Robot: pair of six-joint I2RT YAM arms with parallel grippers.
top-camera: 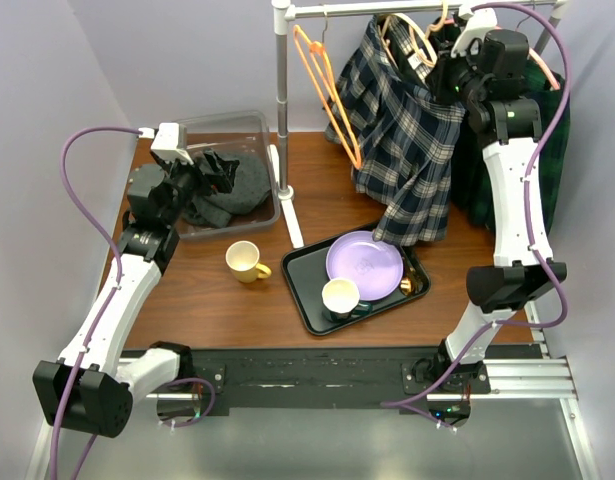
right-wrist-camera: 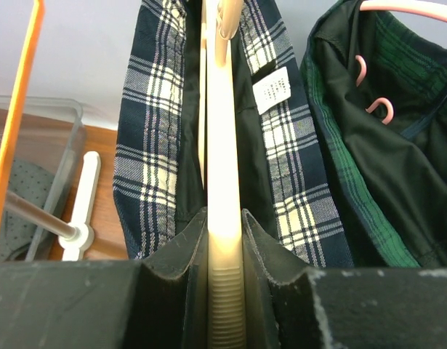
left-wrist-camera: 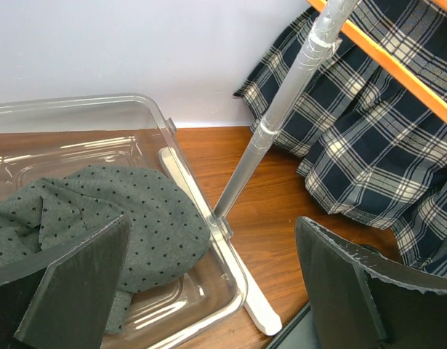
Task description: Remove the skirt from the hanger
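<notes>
The skirt (top-camera: pixel 402 150), navy plaid, hangs on a cream hanger (right-wrist-camera: pixel 224 145) from the rail (top-camera: pixel 387 9) above the far edge of the worktop (top-camera: pixel 207 300), right of the middle. Its hem drops to just above the far corner of the tray (top-camera: pixel 299 290). A white label shows inside the waistband in the right wrist view.

The right tool (right-wrist-camera: pixel 224 214) is up at the rail, its fingers pressed against both sides of the cream hanger, pinching it where the skirt's waist hangs. The hanger is upright between the pads.

Just right of the skirt hangs a green plaid garment (top-camera: pixel 547 150) on a pink hanger (right-wrist-camera: pixel 405 7). Left of the skirt, an empty orange hanger (top-camera: pixel 327 85) hangs tilted near the rack's post (top-camera: pixel 281 100), whose white foot rests on the worktop.

The black tray sits near the middle of the near edge, holding a purple plate (top-camera: pixel 365 262) and a cup (top-camera: pixel 340 296). A yellow mug (top-camera: pixel 247 262) stands just left of the tray.

A clear bin (top-camera: pixel 257 125) occupies the far left corner, with grey dotted cloth (top-camera: pixel 237 185) inside. The left tool (left-wrist-camera: pixel 212 225) is over the bin, fingers spread wide, holding nothing.
</notes>
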